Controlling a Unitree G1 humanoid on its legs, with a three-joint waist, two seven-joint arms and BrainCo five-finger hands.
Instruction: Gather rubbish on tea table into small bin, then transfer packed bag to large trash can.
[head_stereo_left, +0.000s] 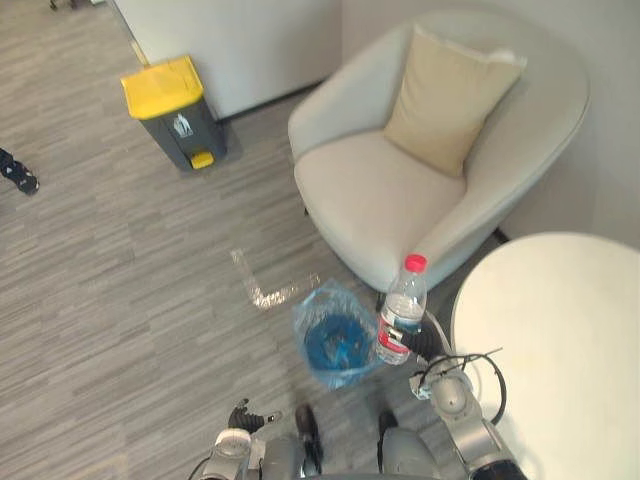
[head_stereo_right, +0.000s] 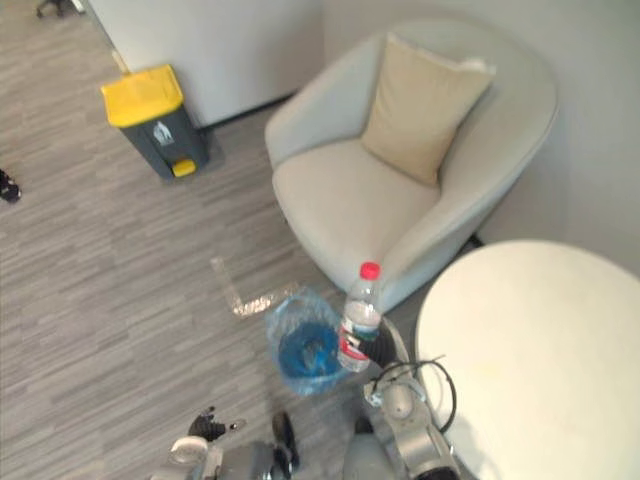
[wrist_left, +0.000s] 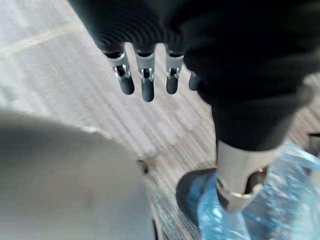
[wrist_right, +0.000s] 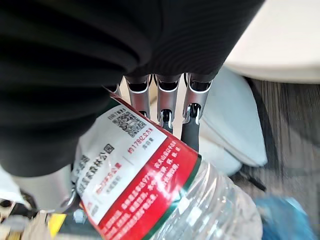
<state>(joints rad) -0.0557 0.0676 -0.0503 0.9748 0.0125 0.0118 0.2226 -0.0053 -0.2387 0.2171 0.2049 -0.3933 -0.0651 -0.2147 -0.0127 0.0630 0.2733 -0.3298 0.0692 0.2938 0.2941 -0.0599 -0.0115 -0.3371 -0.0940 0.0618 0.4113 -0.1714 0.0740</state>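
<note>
The right hand (wrist_right: 165, 60) is gripping a clear plastic water bottle (head_stereo_left: 402, 310), its fingers (wrist_right: 191, 131) curling round the back of the red-and-white label while the thumb is pressing on the near side. The bottle is standing upright in that grip, red cap on top, raised off the floor. Just beside those fingers, on the side toward the robot's left, the small bin (head_stereo_left: 303, 335) is sitting on the wood-look floor (head_stereo_left: 120, 300), lined with a translucent blue bag (wrist_left: 280, 200) whose rim is spreading loosely around the opening; the bottle is hanging at the bin's edge rather than over its middle. On the other side of the gripping fingers the round white tabletop (head_stereo_left: 560, 340) is lying close by. Beyond the fingers, a pale grey armchair (head_stereo_left: 380, 200) is carrying a beige cushion (head_stereo_left: 450, 95) against its back. The large trash can (head_stereo_left: 172, 110), grey with a yellow lid, is standing well apart from both hands, against the far wall. The left hand (wrist_left: 200, 45) is hanging low near the floor, its fingers (wrist_left: 147, 80) pointing straight down, relaxed and holding nothing, with the blue bag showing near its thumb
</note>
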